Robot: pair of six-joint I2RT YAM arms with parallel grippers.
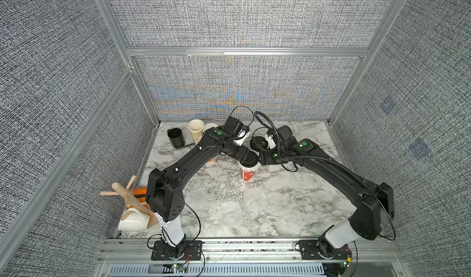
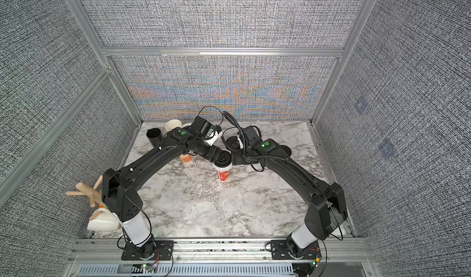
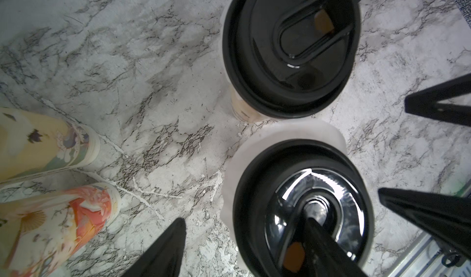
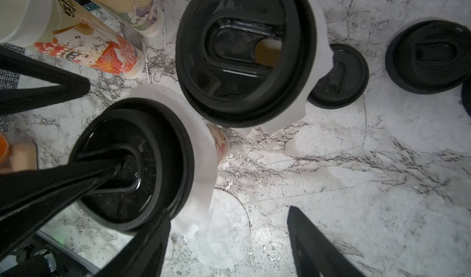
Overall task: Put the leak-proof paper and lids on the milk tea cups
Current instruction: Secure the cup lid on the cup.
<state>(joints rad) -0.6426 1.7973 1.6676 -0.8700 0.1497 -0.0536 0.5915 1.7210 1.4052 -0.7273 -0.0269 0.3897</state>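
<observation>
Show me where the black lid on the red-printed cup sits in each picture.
In both top views: the black lid sits mid-table, where the arms meet.
Left wrist: in the picture's lower right.
Right wrist: in the picture's lower left.
Shared landmark: the orange-printed cup, standing nearby in all four.

Two black jointed arms: left arm (image 1: 188, 161), right arm (image 1: 331, 171). White lowest segments (image 1: 172, 228) on screwed black base plates (image 1: 193, 250). Green round dot (image 1: 218, 133) on each. Thin black cables (image 1: 199, 221); ribbed hose (image 1: 277, 140) on right. The right gripper (image 4: 228, 212) has black, ribbed, tapered fingers (image 4: 313, 242).
</observation>
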